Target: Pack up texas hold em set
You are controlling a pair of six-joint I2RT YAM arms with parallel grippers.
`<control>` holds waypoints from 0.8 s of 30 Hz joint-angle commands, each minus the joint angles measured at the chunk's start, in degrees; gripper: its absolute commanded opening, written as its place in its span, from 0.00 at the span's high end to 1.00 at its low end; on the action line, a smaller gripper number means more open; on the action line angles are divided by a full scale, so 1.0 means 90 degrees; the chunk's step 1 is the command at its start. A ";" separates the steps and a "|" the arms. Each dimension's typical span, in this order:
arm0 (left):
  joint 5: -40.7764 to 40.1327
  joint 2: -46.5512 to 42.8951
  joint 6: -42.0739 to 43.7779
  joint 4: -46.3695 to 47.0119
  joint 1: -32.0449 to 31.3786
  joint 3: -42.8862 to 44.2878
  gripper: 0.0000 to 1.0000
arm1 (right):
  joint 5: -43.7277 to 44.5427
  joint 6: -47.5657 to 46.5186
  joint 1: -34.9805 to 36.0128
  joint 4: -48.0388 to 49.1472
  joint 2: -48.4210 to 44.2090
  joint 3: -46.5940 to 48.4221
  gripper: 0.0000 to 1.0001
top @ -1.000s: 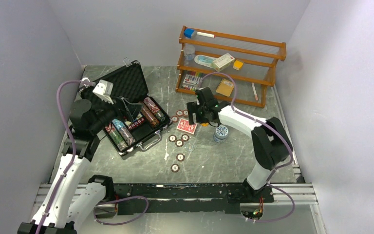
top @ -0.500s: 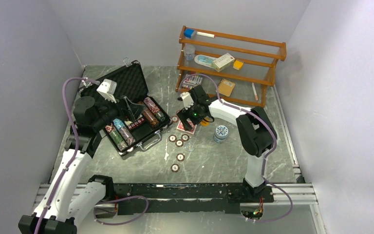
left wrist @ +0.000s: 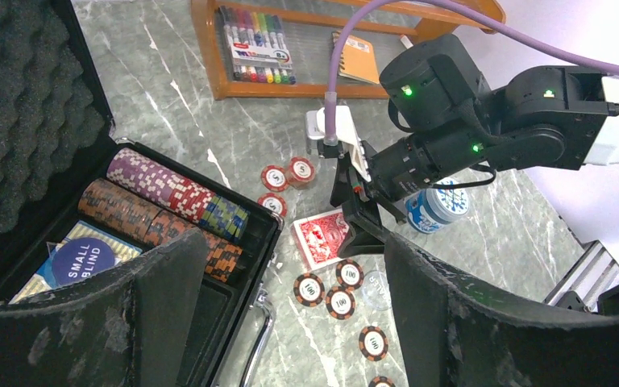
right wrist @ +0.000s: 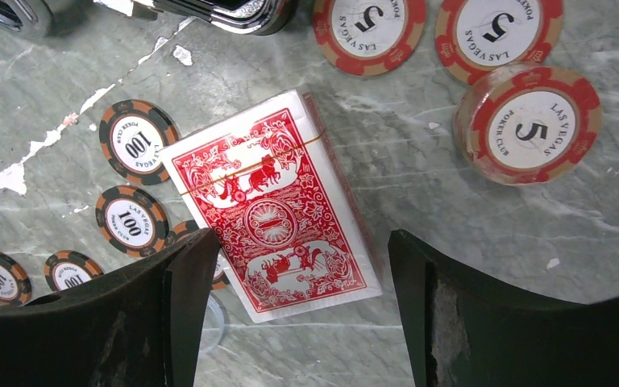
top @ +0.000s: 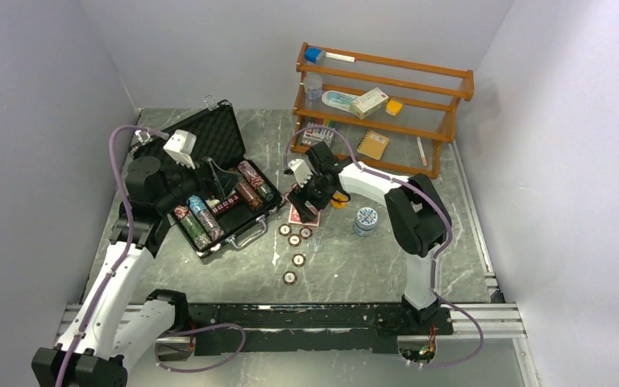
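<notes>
I am hovering the right gripper (right wrist: 298, 250), jaws spread, over the red-backed card deck (right wrist: 270, 201), which is lying on the table (right wrist: 483, 226) right of the open case (top: 209, 137). Judgement: I should be squaring to its tilted long edges and avoiding the chips (right wrist: 135, 143) crowding its left side.

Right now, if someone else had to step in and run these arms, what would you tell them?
Left jaws: open, empty, above the black foam-lined briefcase-style case.
Right jaws: open, empty, poised either side of the red-backed card deck on the grey marbled table.
Done: rows of chips and a dark blue "small blind" disc lie in the case.
Left: the deck, red "5" chips, brown "100" chips, a blue-white tub and an orange disc are out on the table. The case lid is open.
</notes>
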 commanded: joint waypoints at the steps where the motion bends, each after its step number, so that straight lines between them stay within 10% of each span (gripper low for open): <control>1: 0.0088 0.0005 0.0036 -0.0010 -0.0009 0.0109 0.16 | 0.0107 -0.0125 0.0063 -0.0293 0.0238 -0.0007 0.18; 24: 0.0128 0.0108 0.0042 -0.0067 -0.0010 0.0126 0.16 | 0.0783 -0.0148 0.0498 0.0397 -0.0201 -0.0507 0.14</control>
